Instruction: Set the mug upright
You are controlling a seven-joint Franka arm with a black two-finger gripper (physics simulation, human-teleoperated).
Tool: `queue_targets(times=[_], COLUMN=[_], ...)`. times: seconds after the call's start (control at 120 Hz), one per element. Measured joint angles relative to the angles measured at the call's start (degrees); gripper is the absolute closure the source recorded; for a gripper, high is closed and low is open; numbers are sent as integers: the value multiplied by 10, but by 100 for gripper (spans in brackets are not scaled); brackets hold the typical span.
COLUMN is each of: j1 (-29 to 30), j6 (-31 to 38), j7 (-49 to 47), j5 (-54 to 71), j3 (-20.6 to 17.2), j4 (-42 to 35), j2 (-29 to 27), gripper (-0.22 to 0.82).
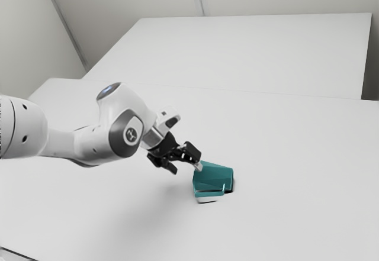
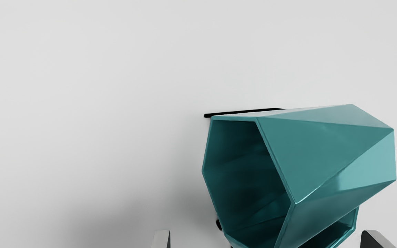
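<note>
Here's one mug (image 1: 211,174), tipped on its side on the surface (image 1: 112,216), its single handle (image 1: 208,194) toward the exterior view's camera. And here I am, one end effector (image 1: 185,167) close by the mug's open mouth (image 2: 248,179), my two fingers (image 2: 161,239) spread wide!

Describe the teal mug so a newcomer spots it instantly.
On the white table, find the black two-finger hand at the arm's end. By its fingertips lies a glossy, faceted teal mug, tipped on its side. Its colour, wide open mouth and loop handle set it apart from hand and tabletop.
</note>
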Motion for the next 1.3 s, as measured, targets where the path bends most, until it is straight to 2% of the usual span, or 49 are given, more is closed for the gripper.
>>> queue_targets(times=[0.292, 0.567, 0.825, 0.992, 1.192, 1.3], j1=[-27, -50, -56, -53, -55, -59], j6=[30, 61, 75, 80, 88, 93], j7=[-4, -4, -3, -2, -4, -7], j5=[-26, -29, -26, -24, -27, -28], j3=[-4, -5, -16, -28, -38, -42], j4=[7, 19, 43, 65, 74, 81], j2=[25, 55, 56, 57, 65, 71], gripper=[1, 6, 31, 41, 62, 69])
